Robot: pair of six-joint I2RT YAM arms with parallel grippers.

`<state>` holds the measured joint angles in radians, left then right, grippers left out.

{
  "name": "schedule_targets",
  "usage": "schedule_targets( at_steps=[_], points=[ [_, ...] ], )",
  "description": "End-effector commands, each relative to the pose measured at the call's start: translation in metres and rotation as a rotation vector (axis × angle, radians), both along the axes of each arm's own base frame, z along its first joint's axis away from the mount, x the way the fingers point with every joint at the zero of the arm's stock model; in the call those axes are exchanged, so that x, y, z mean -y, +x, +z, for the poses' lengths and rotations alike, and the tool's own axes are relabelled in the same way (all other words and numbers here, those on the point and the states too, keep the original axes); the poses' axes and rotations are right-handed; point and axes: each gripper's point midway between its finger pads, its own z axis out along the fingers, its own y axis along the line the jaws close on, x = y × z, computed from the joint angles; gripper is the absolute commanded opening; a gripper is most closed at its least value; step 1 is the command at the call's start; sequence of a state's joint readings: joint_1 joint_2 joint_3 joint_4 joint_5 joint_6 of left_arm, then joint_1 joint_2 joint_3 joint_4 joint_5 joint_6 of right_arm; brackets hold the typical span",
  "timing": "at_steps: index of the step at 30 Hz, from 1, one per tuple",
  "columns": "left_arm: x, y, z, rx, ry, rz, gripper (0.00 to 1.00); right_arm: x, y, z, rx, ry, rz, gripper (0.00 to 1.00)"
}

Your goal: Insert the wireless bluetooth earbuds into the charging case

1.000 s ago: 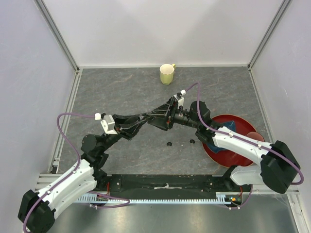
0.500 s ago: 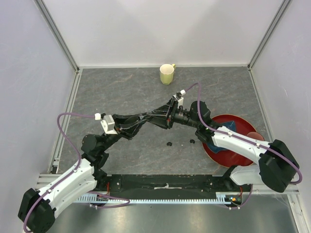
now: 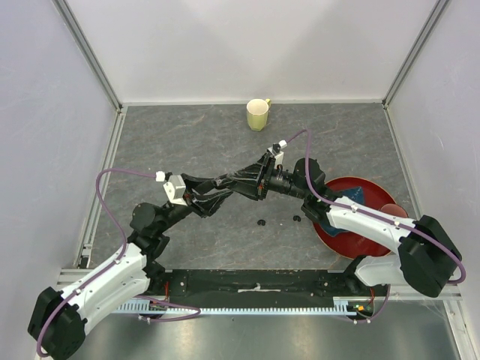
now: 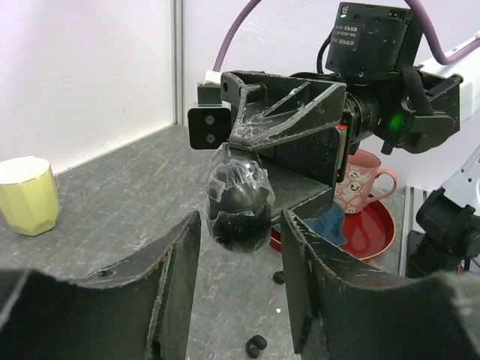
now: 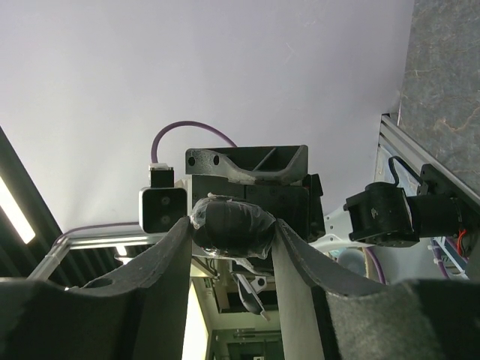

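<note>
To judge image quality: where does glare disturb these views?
Left wrist view: white glare spots on the glossy charging case; right wrist view: it looks dark against the bright wall, a lamp strip glares at left; top external view: even light.

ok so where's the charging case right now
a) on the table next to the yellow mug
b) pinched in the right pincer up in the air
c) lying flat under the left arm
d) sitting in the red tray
b, the right wrist view shows the charging case squeezed between the two sides of the right pincer, held up in mid-air.
</note>
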<state>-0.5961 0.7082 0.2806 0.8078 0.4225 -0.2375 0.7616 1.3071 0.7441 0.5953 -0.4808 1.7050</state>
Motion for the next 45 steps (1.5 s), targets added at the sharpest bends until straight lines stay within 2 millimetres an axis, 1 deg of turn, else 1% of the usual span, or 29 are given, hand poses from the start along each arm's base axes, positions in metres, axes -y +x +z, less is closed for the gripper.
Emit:
schedule_targets(
  at_steps=[1, 7, 10, 13, 20, 21, 30, 34, 37, 40, 45],
  points=[
    [0.001, -0.006, 0.02, 0.044, -0.036, -0.027, 0.53, 0.002, -0.001, 0.024, 0.062, 0.067, -0.006, 0.0],
    [0.0, -0.007, 0.029, 0.09, -0.075, -0.024, 0.53, 0.002, -0.001, 0.021, 0.057, 0.06, -0.009, 0.0],
    [0.001, -0.006, 0.03, 0.099, -0.085, -0.031, 0.53, 0.002, -0.001, 0.021, 0.055, 0.061, -0.007, 0.0],
    [0.004, -0.004, 0.028, 0.087, -0.077, -0.039, 0.53, 0.001, -0.001, 0.021, 0.055, 0.06, -0.006, 0.0],
    [0.005, -0.001, 0.03, 0.092, -0.092, -0.036, 0.47, 0.001, -0.002, 0.021, 0.053, 0.061, -0.001, 0.0],
    [0.005, -0.001, 0.032, 0.097, -0.097, -0.036, 0.46, 0.001, -0.001, 0.021, 0.054, 0.062, -0.001, 0.0],
    [0.009, 0.001, 0.03, 0.085, -0.103, -0.045, 0.44, 0.0, -0.002, 0.019, 0.044, 0.072, 0.009, 0.0],
    [0.008, 0.001, 0.031, 0.085, -0.112, -0.044, 0.4, -0.001, -0.002, 0.016, 0.036, 0.068, 0.013, 0.0],
    [0.006, 0.004, 0.032, 0.081, -0.124, -0.028, 0.4, -0.001, -0.001, 0.016, 0.036, 0.068, 0.011, 0.0],
    [0.006, 0.004, 0.033, 0.082, -0.129, -0.026, 0.42, -0.001, -0.002, 0.015, 0.036, 0.065, 0.012, 0.0],
    [0.007, 0.004, 0.031, 0.076, -0.121, -0.033, 0.41, -0.001, -0.002, 0.016, 0.037, 0.068, 0.009, 0.0]
  ],
)
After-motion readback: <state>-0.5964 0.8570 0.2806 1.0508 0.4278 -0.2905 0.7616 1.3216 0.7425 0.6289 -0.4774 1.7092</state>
